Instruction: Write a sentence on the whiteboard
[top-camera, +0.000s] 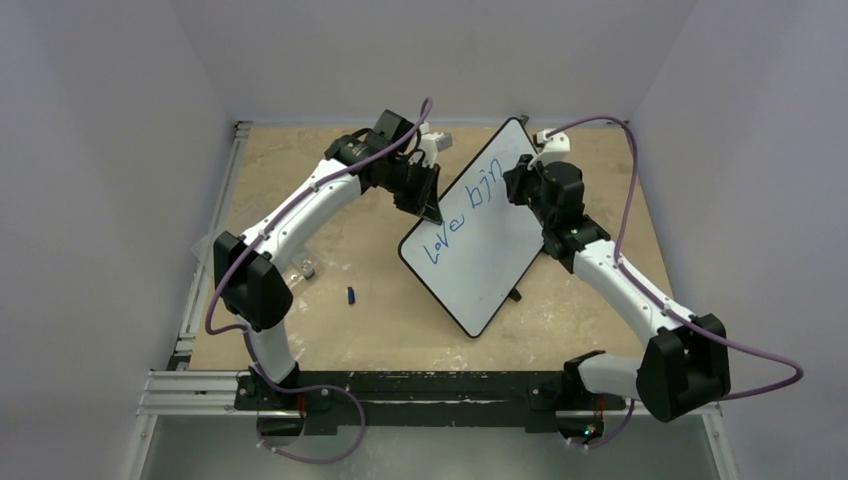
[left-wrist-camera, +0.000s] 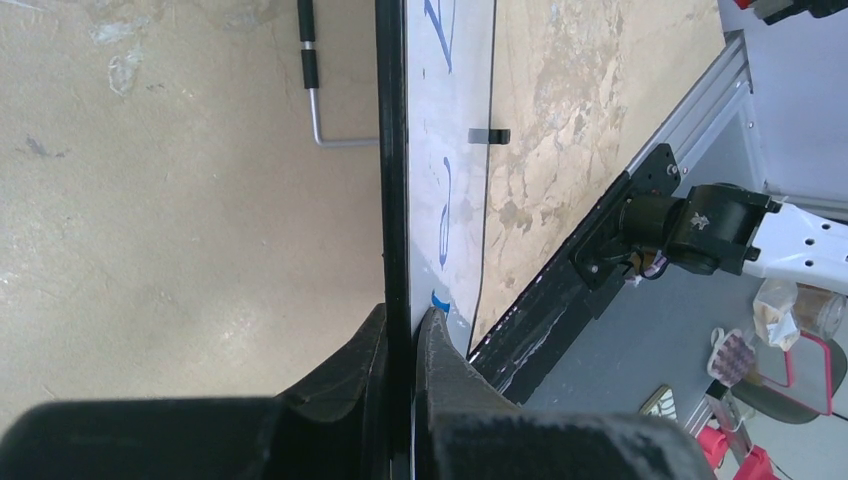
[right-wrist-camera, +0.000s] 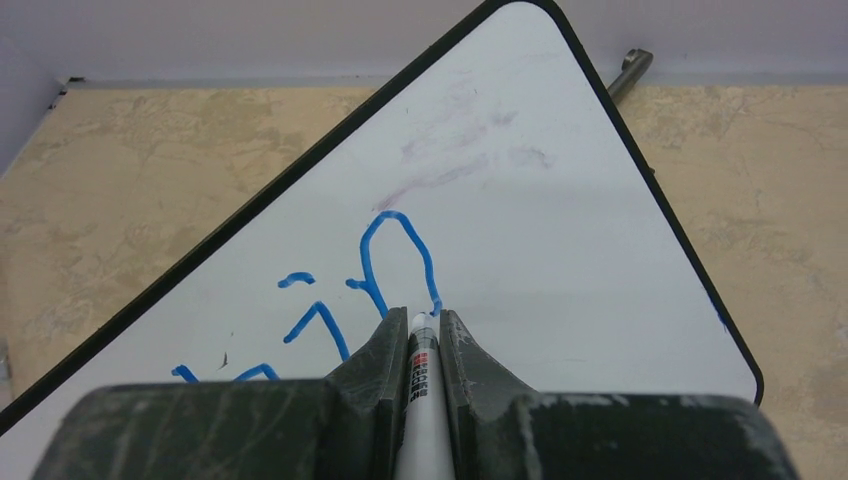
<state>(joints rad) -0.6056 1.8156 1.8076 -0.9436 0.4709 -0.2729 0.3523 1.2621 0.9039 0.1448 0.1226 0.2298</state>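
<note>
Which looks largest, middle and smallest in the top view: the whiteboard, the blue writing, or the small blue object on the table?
1. whiteboard, by far the largest.
2. blue writing, covering part of the board.
3. small blue object, a tiny speck.

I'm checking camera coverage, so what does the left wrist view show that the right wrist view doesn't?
Only the left wrist view: the left hand shut on the rim of the whiteboard, seen edge-on, plus a bent metal rod beside it and the black rail. Only the right wrist view: the right hand shut on a white marker, its tip at the board's face. Both: the whiteboard, the blue sentence and the tan table.
</note>
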